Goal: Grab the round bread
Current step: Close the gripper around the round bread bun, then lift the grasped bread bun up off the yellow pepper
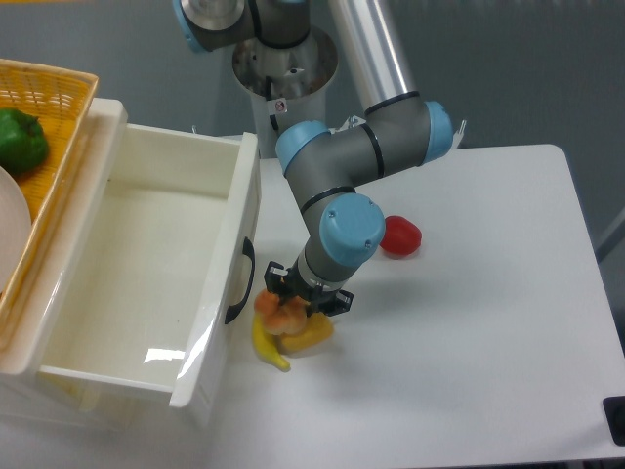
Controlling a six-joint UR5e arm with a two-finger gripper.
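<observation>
- The bread (pixel 280 312) is sitting on the white table (pixel 469 322), just in front of the open drawer's (pixel 146 283) black handle (pixel 240 279).
- It is lying in a small pile, touching a banana (pixel 268 350) below it and a yellow-orange block (pixel 309 333) to its right.
- The gripper (pixel 297 298) is pointing down right over the pile, its black body covering the upper right edge of the bread.
- The fingers are partly closed over the bun, but I cannot tell whether they are touching the bread.
- The arm (pixel 347 181) is reaching down from its base (pixel 283 59) at the back of the table, its blue-capped wrist (pixel 342 233) hanging just above the gripper.
- A red fruit (pixel 400 235) is lying on the table to the right of the wrist, apart from the pile.
- The drawer is standing pulled out, showing a bare white inside.
- A wicker basket (pixel 49 127) is sitting at the far left, holding a green pepper (pixel 20 140) and the edge of a white plate (pixel 8 234).
</observation>
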